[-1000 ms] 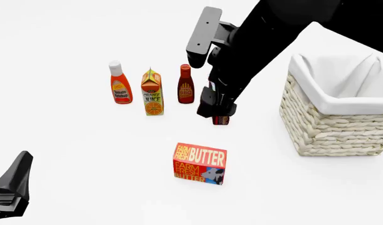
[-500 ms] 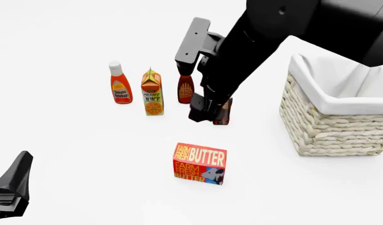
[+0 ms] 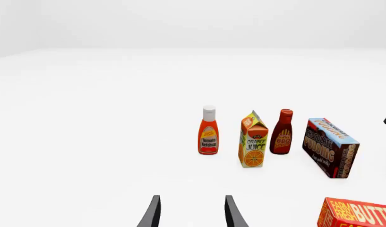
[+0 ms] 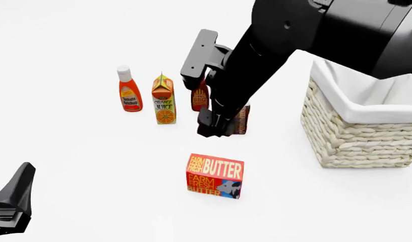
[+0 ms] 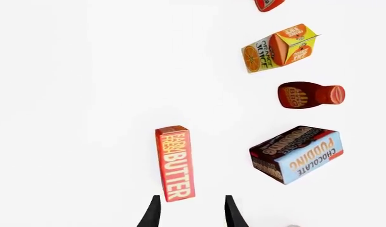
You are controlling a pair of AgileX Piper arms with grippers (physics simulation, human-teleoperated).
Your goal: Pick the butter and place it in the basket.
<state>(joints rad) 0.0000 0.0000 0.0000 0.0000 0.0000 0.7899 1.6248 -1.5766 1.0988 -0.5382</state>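
The butter (image 4: 215, 176) is a red-orange carton standing alone on the white table in the front view. It also shows in the right wrist view (image 5: 174, 163) and at the edge of the left wrist view (image 3: 360, 213). My right gripper (image 4: 213, 126) hangs open above the table, just behind the butter. In the right wrist view the open fingertips (image 5: 191, 215) frame the carton's near end without touching it. The basket (image 4: 357, 138), cream wicker with a white liner, stands at the right. My left gripper (image 4: 16, 194) is open and empty at the near left.
A ketchup bottle (image 4: 129, 91), an orange juice carton (image 4: 164, 101), a BBQ sauce bottle (image 4: 199, 98) and a chocolate pudding box (image 4: 241, 120) stand in a row behind the butter. The right arm partly hides the last two.
My right arm has swung left and lowered toward the butter, now covering more of the BBQ bottle and less of the pudding box. The left arm and the butter have not moved.
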